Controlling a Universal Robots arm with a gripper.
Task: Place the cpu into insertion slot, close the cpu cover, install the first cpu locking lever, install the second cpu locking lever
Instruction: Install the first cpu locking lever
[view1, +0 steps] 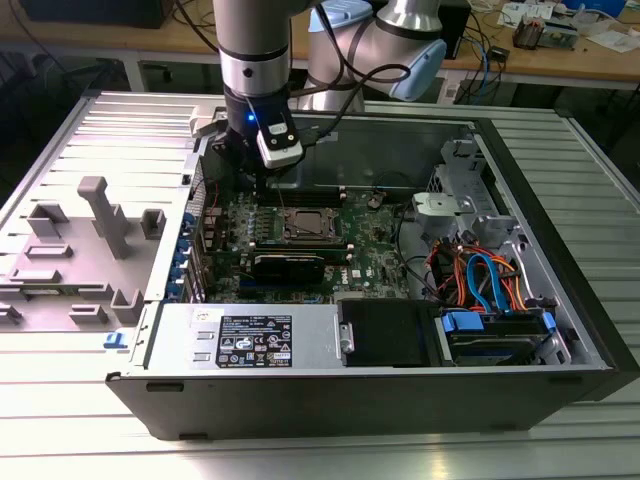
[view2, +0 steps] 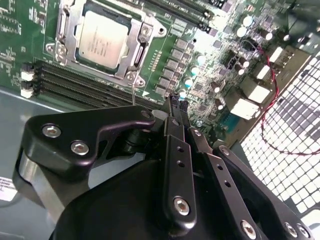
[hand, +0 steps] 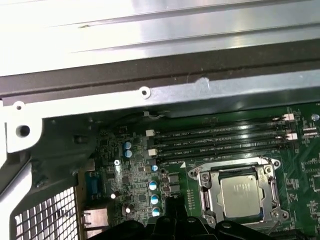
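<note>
The pincer (view1: 262, 192) is hanging inside the open computer case (view1: 400, 390), low over the green motherboard (view1: 370, 245). In the second wrist view its black fingertips (view2: 176, 102) are showing pressed together with nothing between them.

The cpu (view2: 102, 40) is lying flat in the insertion slot (view2: 60, 50), near the pincer and just beyond its tips, with its silvery top facing up. In the exterior view the slot is sitting on the exterior view's right of the pincer. The cpu cover (view2: 131, 47) is lying down around the cpu, framing it.

The long black memory slots (view2: 75, 82) are running between the pincer and the insertion slot. The case is resting on a ribbed metal worktop (view1: 300, 450).
</note>
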